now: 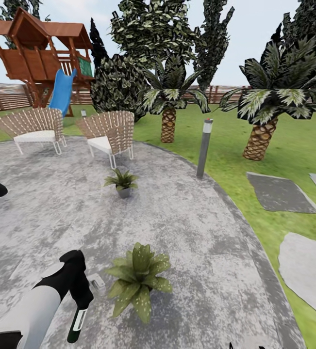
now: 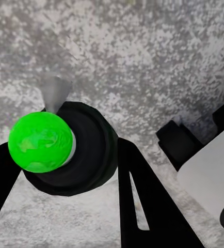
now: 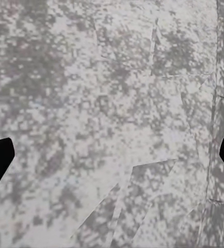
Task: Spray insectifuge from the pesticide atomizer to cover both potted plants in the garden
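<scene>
Our left tool (image 1: 82, 303) holds the atomizer (image 1: 76, 325) low over the paving (image 1: 201, 252), just beside the near plant (image 1: 137, 278); the right tool (image 3: 112, 155) is wide. We judge the nozzle should aim squarely at its leaves, then the far plant (image 1: 122, 180)

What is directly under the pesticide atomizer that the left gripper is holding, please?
Under the pesticide atomizer, held between the left gripper fingers, lies grey mottled paving. The bottle's own dark body covers the patch straight beneath it. The nearer potted plant stands beside it, not underneath.
</scene>
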